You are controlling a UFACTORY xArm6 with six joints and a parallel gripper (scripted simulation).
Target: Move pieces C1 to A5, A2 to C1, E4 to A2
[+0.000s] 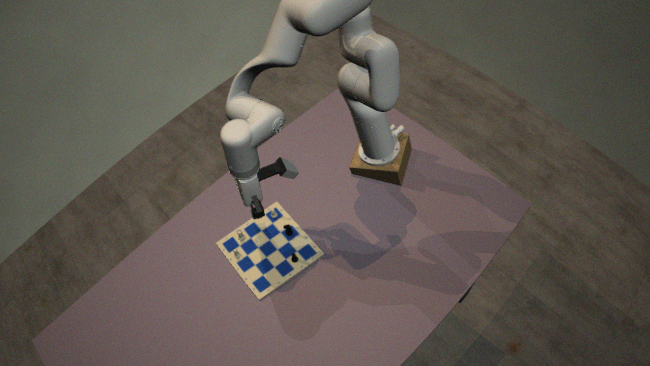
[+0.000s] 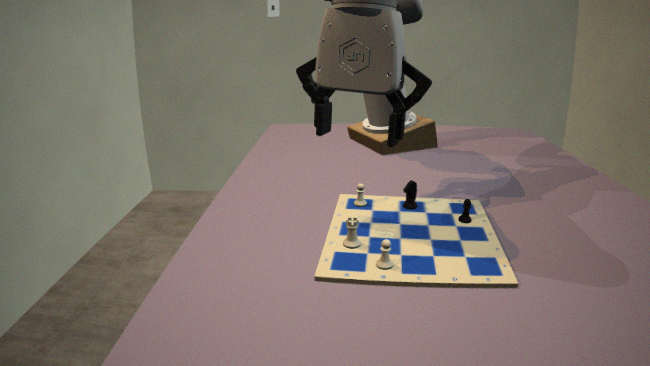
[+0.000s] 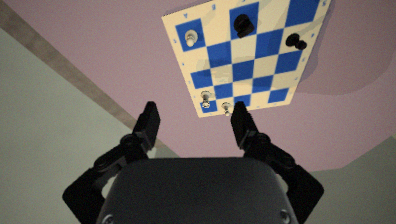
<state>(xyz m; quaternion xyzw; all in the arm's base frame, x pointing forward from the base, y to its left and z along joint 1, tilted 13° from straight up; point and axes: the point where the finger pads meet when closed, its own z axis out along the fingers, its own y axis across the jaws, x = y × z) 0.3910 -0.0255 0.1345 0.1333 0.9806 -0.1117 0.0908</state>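
Empty pincer [image 2: 358, 134], fingers wide apart, above the board [image 2: 415, 279].
The upright white rook [image 2: 351, 233] stands below it in the frame, lower centre.

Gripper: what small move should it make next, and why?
Probably carry the open, empty gripper over the white rook on A2 and lower around it. A white pawn already stands on A5, and C1 looks free for the rook.
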